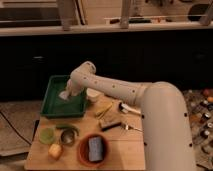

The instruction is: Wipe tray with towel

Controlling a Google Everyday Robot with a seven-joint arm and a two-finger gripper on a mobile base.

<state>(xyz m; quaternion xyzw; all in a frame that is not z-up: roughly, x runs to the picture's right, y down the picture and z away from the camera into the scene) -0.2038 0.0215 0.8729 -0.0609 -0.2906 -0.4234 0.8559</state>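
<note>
Wooden table (121, 144), positions by clock face from the table's centre.

- 6 o'clock, near edge: round terracotta bowl (81, 152) holding a dark blue-grey rectangular block (95, 148). Material of the block not identifiable.
- 7 o'clock: yellow rounded fruit (55, 151), just beside the bowl.
- 8 o'clock: pale green round disc (47, 134). Beside it is a small grey dish (67, 139) with a green curved piece (69, 128) at its far rim.
- Centre: dark rectangular bar (110, 124). At 3 o'clock from it, a small metal utensil (131, 128).
- 1 o'clock: yellow elongated item (104, 110), and a white-and-dark handled tool (128, 107) to its right.
- 12 o'clock: white cup (93, 94), touching the arm's underside in this view.
- 11 o'clock, far left corner: green rectangular plastic tray (54, 104). A white crumpled towel (63, 96) lies on its floor.

White robot arm (120, 91) comes in from 4 o'clock and bends down over the tray. The gripper (69, 92) sits at the towel, low inside the tray, with its tip hidden by wrist and cloth. I cannot tell how far it is spread, or whether it grips the towel.

Labels: any writing is too small to read.

Beyond the table: dark cabinet front (150, 55) under a pale counter edge (125, 28).
</note>
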